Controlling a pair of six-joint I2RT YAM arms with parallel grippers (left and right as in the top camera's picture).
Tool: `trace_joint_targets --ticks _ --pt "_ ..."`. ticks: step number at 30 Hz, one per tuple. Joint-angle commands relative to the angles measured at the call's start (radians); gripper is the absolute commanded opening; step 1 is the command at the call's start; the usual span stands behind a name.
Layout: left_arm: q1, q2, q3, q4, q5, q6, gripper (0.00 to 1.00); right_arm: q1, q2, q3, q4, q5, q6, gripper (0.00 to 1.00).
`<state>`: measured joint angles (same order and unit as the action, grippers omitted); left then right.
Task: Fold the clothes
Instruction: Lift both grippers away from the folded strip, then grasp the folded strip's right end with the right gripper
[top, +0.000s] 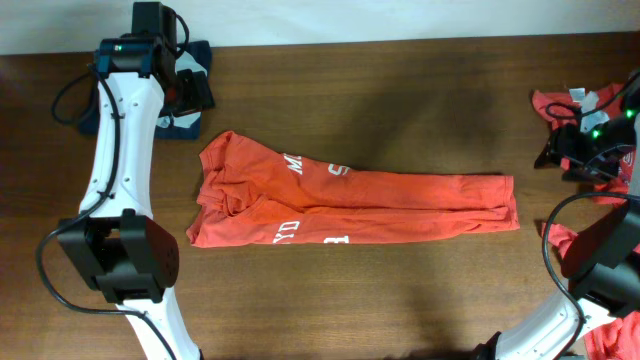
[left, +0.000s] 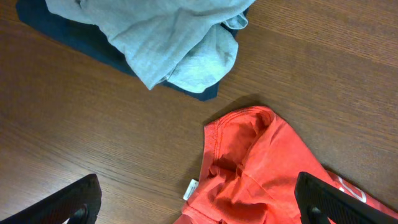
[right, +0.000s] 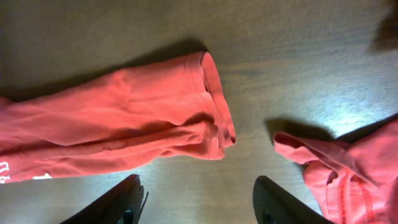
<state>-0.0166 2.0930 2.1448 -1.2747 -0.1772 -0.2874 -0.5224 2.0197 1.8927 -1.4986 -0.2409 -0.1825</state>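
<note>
An orange-red T-shirt (top: 350, 203) with white print lies folded lengthwise into a long band across the middle of the table, collar end at the left. The left wrist view shows its collar and tag (left: 249, 168); the right wrist view shows its hem end (right: 137, 118). More orange-red clothes (top: 575, 105) are piled at the right edge, also in the right wrist view (right: 348, 168). My left gripper (top: 190, 95) (left: 199, 208) is open and empty above the table by the collar. My right gripper (top: 562, 150) (right: 199, 205) is open and empty between the hem and the pile.
A dark blue garment with a light grey-blue one (left: 168, 37) on it lies at the back left corner (top: 185, 120). More orange cloth (top: 610, 335) sits at the front right by the right arm's base.
</note>
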Motion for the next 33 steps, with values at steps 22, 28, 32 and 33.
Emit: trace_joint_targets --ticks 22,28,32,33 --pt "0.000 0.007 0.003 0.002 -0.014 0.001 0.99 0.126 -0.002 -0.633 0.615 0.016 -0.068 0.81" --pt "0.000 0.007 0.003 0.002 -0.014 0.001 0.99 0.129 -0.002 -0.628 0.661 0.013 -0.045 0.04" --pt "0.000 0.007 0.003 0.002 -0.014 0.001 0.99 0.116 -0.002 -0.557 0.636 0.017 -0.045 0.04" --pt "0.000 0.007 0.003 0.002 -0.014 0.001 0.99 0.108 -0.002 -0.540 0.627 0.017 -0.046 0.04"
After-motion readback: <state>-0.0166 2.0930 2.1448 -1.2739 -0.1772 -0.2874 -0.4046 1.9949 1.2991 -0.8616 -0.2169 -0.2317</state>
